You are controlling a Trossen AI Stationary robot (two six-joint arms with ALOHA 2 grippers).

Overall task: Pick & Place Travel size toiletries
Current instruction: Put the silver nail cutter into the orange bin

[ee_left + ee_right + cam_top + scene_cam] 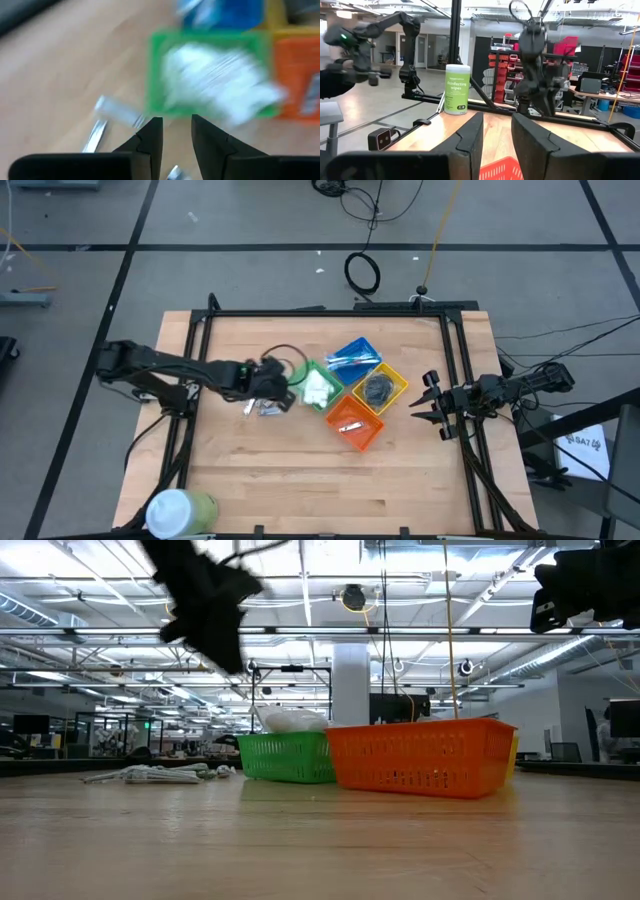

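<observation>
Green bin (316, 388): my landmark, at the left corner of the four-bin cluster; it holds white packets (318, 389) heaped to the rim, lumpy and soft-looking.
Blue bin (353, 354): touching the green bin on its far side; blue-and-white sticks (351, 358) lie in it.
Yellow bin (380, 387): right of the green bin; a dark grey wad (377, 388) fills it.
Orange bin (353, 421): touching the green bin on the near side; one small silver piece lies on its floor.
Loose silver pieces (262, 409): on the bare wood just left of the green bin, short and shiny, beneath my left gripper.
Left gripper (173, 131): up off the table just left of the green bin; fingers a narrow gap apart, nothing between them.
Right gripper (432, 405): well right of the green bin, at the table's right edge; fingers slightly apart, empty.
Wipes cylinder (181, 510): green and white, well away from the green bin at the near-left corner.
</observation>
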